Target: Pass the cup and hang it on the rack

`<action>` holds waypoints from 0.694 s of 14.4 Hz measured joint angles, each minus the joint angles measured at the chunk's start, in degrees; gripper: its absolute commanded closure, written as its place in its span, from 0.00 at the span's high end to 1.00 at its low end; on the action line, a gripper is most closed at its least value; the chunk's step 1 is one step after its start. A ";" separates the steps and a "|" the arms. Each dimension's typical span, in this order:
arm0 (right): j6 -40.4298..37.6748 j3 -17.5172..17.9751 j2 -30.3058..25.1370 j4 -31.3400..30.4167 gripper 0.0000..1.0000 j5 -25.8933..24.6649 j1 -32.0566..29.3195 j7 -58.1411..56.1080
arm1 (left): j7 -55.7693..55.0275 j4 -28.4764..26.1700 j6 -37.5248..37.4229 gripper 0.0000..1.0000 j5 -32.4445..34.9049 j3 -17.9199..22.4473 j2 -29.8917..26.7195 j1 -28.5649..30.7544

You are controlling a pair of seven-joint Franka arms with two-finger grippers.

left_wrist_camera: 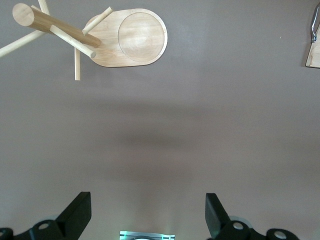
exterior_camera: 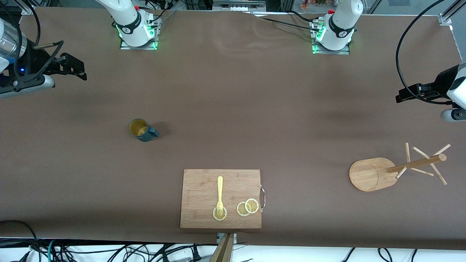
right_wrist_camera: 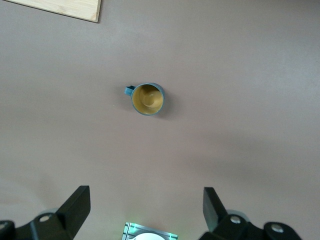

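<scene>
Rack: light wooden mug tree [exterior_camera: 375, 174] stands near the left arm's end.
Cup: ribbed dark teal mug [exterior_camera: 142, 130] upright, untouched, farther back.
Right gripper [right_wrist_camera: 145, 210]: fingers apart, waits high; should descend squarely, leaving the handle free.
Left gripper [left_wrist_camera: 148, 214]: fingers apart, waiting.

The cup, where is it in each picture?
Front view: the cup stands upright on the brown table, toward the right arm's end, farther from the camera than the cutting board.
Left wrist view: not in it.
Right wrist view: near the middle, seen from above, tan inside showing.
Shared landmark: the cutting board's corner shows here too.
</scene>
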 measured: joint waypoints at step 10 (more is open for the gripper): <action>-0.09 0.00 0.78 -0.02 1.00 -1.11 -0.18 -0.01 | 0.00 0.00 0.00 1.00 0.00 0.01 0.00 0.00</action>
